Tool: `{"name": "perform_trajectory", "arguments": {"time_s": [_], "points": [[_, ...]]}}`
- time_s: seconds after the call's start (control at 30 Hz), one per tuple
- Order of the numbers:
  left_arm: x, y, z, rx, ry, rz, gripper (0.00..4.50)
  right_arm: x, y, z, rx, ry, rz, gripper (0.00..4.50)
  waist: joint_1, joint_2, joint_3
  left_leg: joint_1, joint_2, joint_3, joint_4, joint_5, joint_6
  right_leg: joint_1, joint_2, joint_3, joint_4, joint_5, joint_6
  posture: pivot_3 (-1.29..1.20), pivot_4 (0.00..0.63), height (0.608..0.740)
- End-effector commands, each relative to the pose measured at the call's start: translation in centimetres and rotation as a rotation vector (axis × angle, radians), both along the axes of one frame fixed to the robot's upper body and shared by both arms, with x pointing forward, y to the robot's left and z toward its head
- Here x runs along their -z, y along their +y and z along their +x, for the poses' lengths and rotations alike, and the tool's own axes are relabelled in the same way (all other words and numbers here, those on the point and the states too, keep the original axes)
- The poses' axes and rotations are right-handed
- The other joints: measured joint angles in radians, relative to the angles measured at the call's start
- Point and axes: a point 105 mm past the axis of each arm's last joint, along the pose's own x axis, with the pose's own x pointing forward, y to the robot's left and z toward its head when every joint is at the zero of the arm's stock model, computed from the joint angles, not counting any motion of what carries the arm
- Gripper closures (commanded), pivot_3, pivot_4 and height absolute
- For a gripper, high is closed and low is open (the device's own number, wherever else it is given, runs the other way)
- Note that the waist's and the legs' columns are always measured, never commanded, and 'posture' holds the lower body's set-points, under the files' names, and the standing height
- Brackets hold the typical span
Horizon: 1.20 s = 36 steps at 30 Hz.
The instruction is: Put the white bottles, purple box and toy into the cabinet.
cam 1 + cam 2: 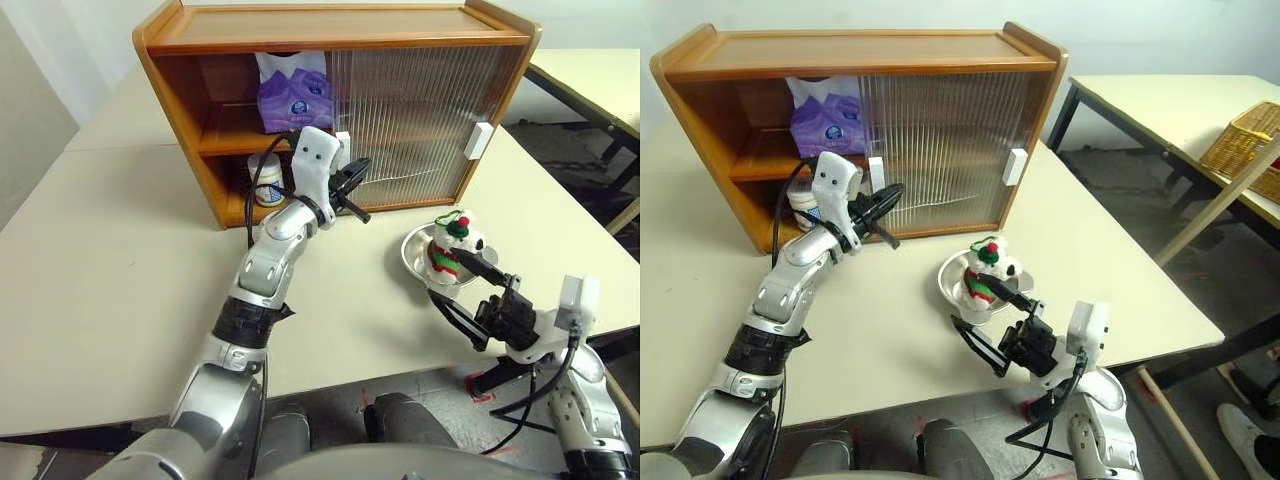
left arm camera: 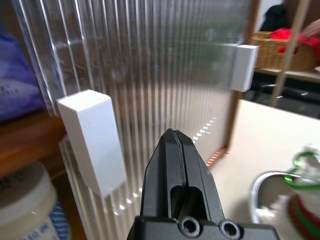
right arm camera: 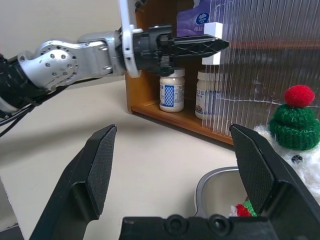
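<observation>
The cabinet stands at the back of the table, its left half open and its ribbed doors over the right half. The purple box sits on the upper shelf. Two white bottles stand side by side on the bottom shelf, the second partly behind a door. My left gripper is shut and empty, its tip close beside a door's white handle. The toy, a white bear in a green hat, sits in a steel bowl. My right gripper is open, just in front of the toy.
The steel bowl lies on the table right of centre, just in front of the cabinet. A second white handle is at the cabinet's right end. Another table at the right carries a wicker basket.
</observation>
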Motion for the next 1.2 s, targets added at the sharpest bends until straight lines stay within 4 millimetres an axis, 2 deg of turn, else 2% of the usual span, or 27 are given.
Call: {"name": "perform_trajectory", "arguments": {"time_s": [0.03, 0.2, 0.4, 0.57, 1.2], "points": [[0.2, -1.1, 0.7, -0.031, -0.018, 0.057, 4.5, -0.1, 0.5, -0.4, -0.026, -0.012, -0.019, 0.02, -0.002, 0.0, 0.0, 0.0, 0.0, 0.0, 0.0, 0.0, 0.0, 0.0, 0.0, 0.0, 0.0, 0.0, 0.0, -0.18, 0.017, 0.74], [0.2, -2.5, 1.3, -0.073, -0.021, 0.063, 4.5, -0.1, 0.9, -0.9, -0.039, -0.016, -0.02, 0.02, -0.006, 0.0, 0.0, 0.001, -0.001, 0.0, 0.001, 0.0, 0.001, 0.002, 0.0, 0.0, 0.0, -0.001, 0.002, -0.18, 0.013, 0.74], [0.2, -2.1, 1.5, -0.147, -0.014, 0.045, 4.5, -0.1, 1.1, -1.3, -0.045, -0.019, -0.021, 0.02, -0.016, 0.0, 0.0, 0.001, -0.001, 0.0, 0.0, 0.0, 0.001, 0.002, 0.0, 0.0, 0.0, -0.002, 0.003, -0.18, 0.01, 0.74], [-0.5, 0.0, 2.1, -0.266, -0.042, 0.033, 4.5, -0.1, 1.4, -1.4, -0.056, -0.016, -0.018, 0.02, -0.018, 0.0, 0.0, 0.003, -0.002, 0.0, 0.001, 0.0, 0.001, 0.004, 0.0, 0.0, 0.0, -0.002, 0.004, -0.18, 0.01, 0.74], [-0.2, 4.3, 1.3, -0.409, -0.062, 0.035, 4.5, -0.2, 1.8, -1.3, -0.082, -0.014, -0.008, 0.02, -0.017, 0.0, 0.0, 0.006, -0.002, 0.0, 0.0, 0.0, 0.001, 0.006, 0.0, 0.0, 0.0, -0.002, 0.003, -0.15, 0.018, 0.74]]}}
